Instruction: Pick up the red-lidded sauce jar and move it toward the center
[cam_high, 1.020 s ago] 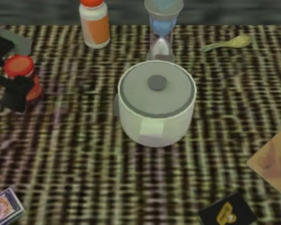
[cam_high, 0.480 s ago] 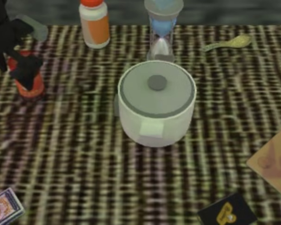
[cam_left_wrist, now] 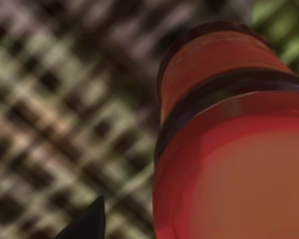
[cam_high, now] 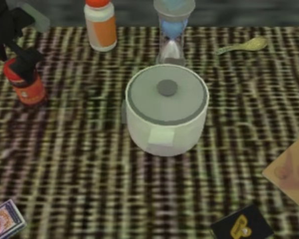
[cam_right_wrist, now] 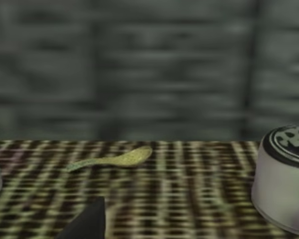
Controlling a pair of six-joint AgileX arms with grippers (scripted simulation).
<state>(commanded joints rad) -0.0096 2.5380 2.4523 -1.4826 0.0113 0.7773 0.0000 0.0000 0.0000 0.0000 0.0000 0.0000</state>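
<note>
Top view shows our left gripper (cam_high: 21,63) at the far left of the table, well to the left of the white pot (cam_high: 166,110), with its dark fingers (cam_high: 32,59) set against the upper part of the red-lidded sauce jar (cam_high: 26,83). The jar now leans, its lid end toward the table's back-left corner and its base toward the pot, which we read as it having been tipped on the cloth rather than lifted. Our left wrist view is filled by the jar's red lid and label, very close to the camera, with one dark fingertip at the frame's lower edge. From this we judge the fingers are open at the jar.

Compared with a second ago, the jar has tilted and sits slightly further back, and the gripper has swung from the jar's near-left side to its back-left; half a second ago the arm covered most of the lid. The pot, the white bottle (cam_high: 100,25), the hourglass (cam_high: 173,31) and the spoon (cam_high: 243,46) have not moved.

For the task, the pick-up seems under way, while the carry toward the centre, near the pot, is not yet made. Our right gripper is out of the top view, parked
</note>
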